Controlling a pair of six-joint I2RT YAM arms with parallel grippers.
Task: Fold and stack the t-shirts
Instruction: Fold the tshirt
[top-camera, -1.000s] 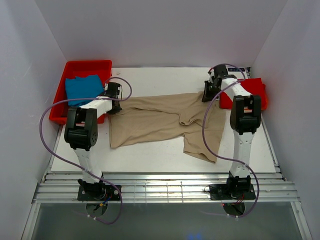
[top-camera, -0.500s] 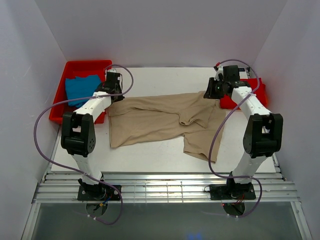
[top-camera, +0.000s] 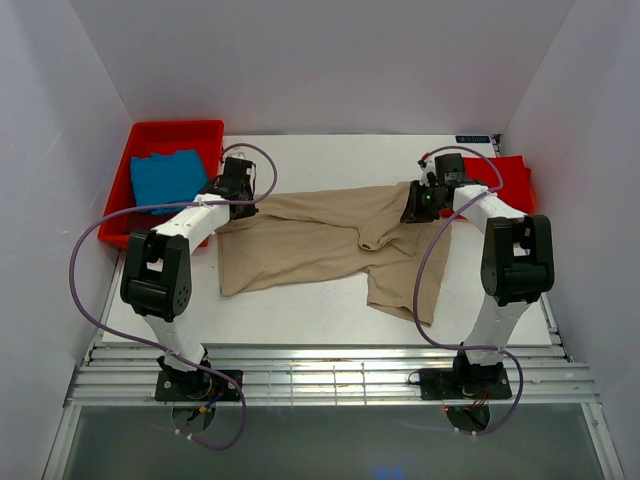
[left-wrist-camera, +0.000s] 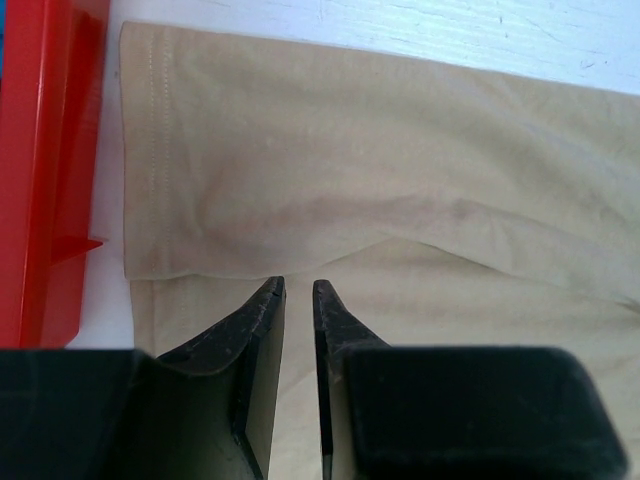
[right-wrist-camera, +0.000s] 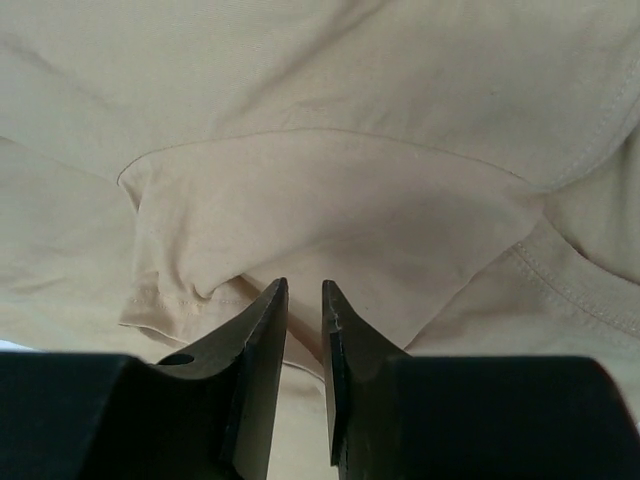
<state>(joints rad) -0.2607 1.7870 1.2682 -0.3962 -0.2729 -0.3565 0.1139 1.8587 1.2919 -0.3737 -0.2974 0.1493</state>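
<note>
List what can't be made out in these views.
- Red t-shirt: top view, part hidden behind the right arm.
- Blue t-shirt: top view, lower layers hidden by its own folds.
- Tan t-shirt: top view, far corners covered by the left gripper and right gripper; wrist views leave contact unclear.

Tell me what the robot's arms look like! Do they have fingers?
Two skinny arms: white tubes with chunky black joints. The left arm and right arm each trail a loopy purple cable. The left gripper and right gripper each have two flat black fingers, pointed like a beak.
</note>
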